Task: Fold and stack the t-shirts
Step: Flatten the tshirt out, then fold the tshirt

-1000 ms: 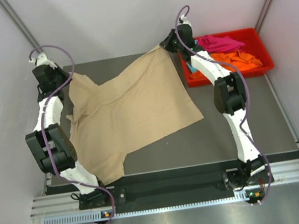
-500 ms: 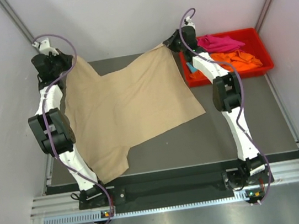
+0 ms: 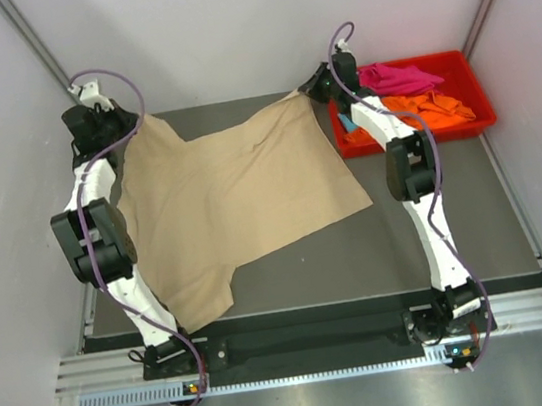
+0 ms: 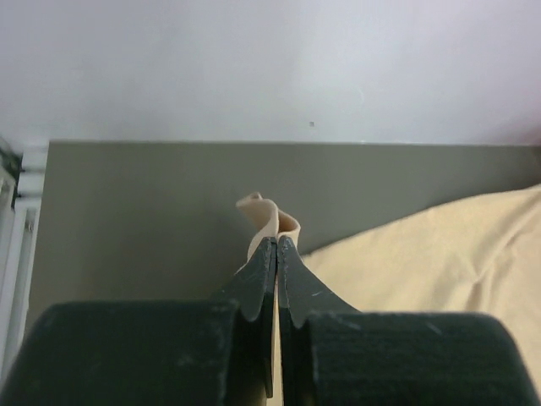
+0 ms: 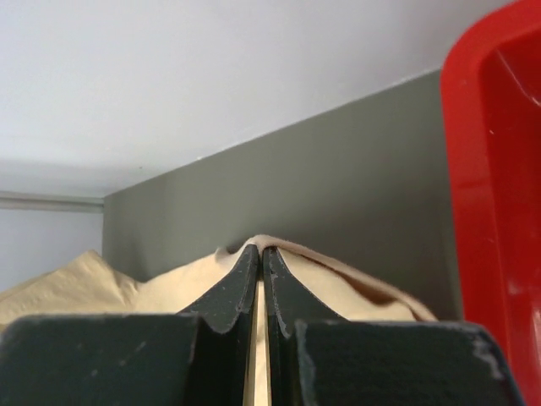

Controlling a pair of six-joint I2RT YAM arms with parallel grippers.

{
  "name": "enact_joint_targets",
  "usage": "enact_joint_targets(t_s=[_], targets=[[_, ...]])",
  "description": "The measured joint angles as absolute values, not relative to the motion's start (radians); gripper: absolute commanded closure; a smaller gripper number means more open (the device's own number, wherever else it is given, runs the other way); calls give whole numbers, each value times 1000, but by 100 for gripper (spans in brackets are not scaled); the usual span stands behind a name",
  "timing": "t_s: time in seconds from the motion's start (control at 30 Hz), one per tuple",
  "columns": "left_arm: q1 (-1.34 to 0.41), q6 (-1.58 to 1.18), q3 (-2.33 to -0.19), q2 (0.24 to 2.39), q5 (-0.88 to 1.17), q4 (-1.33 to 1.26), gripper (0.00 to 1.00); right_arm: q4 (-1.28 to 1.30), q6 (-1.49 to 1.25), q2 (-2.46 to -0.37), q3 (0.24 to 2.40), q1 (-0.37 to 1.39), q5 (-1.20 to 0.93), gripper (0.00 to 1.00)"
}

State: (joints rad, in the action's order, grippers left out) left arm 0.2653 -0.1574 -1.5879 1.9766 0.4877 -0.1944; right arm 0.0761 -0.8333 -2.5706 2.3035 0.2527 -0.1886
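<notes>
The beige t-shirt [image 3: 230, 199] is spread over the dark table, stretched between both arms at the far edge. My left gripper [image 3: 131, 124] is shut on its far left corner, and a fold of beige cloth [image 4: 269, 222] pokes out past the tips [image 4: 277, 241]. My right gripper [image 3: 307, 87] is shut on the far right corner; beige cloth [image 5: 355, 275] bulges around its tips [image 5: 260, 249]. The magenta-pink t-shirt [image 3: 397, 75] and the orange t-shirt [image 3: 429, 107] lie crumpled in the red tray [image 3: 472, 124]. A bit of teal-blue cloth [image 3: 345, 122] shows at the tray's left side.
The red tray stands at the far right of the table, and its wall [image 5: 494, 169] is right beside my right gripper. The back wall [image 3: 226, 27] is close behind both grippers. The shirt's near left part hangs toward the table's front edge [image 3: 365, 299].
The left gripper has moved toward the far edge with the shirt's corner, also a little rightward; the right one has come down with its corner. The shirt is pulled flatter and its bunched left side has smoothed out.
</notes>
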Motion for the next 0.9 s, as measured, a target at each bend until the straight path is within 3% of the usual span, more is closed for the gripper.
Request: enact_joint_targets(t_s=[0.4, 0.9], targets=[[265, -238, -1150, 1528, 311, -108, 100, 336, -756, -2461, 2211, 244, -271, 100], [265, -377, -933, 1229, 9, 150, 100, 494, -598, -2317, 2029, 226, -316, 100]])
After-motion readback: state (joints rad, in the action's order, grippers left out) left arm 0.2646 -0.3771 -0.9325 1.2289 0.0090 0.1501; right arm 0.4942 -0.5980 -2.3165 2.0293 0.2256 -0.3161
